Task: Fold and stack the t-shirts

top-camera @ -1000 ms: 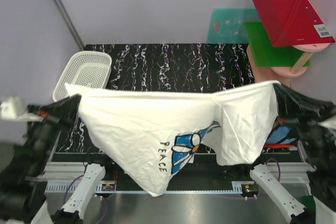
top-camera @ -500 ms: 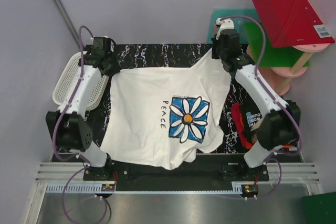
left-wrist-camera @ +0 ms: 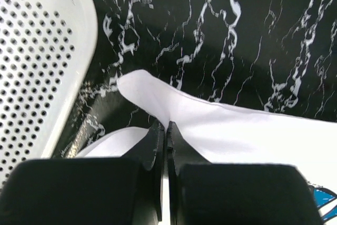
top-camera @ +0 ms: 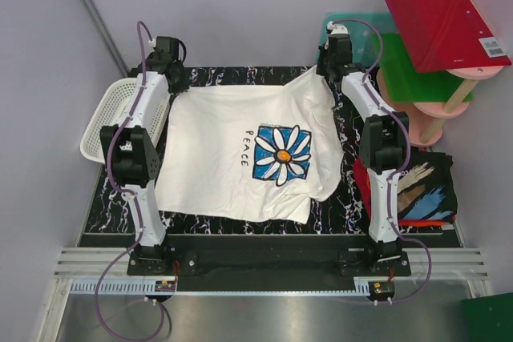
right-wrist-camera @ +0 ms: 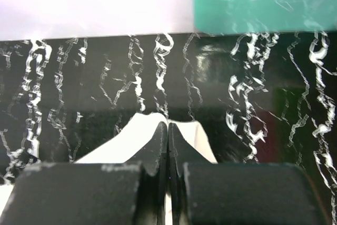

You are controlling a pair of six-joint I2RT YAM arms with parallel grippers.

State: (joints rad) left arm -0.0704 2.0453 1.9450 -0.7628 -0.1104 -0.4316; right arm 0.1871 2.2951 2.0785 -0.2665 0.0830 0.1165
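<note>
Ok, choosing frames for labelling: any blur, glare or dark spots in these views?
Top external: sharp, evenly lit, print on the white t-shirt readable. Left wrist: basket soft-edged, left gripper an underexposed black mass. Right wrist: the glossy table shows smeared reflections; teal board blurred.

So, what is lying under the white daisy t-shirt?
Around the white daisy t-shirt the black marbled table shows, and the shirt lies spread on it. The cloth covers everything beneath, so anything else lying under it cannot be seen.
</note>
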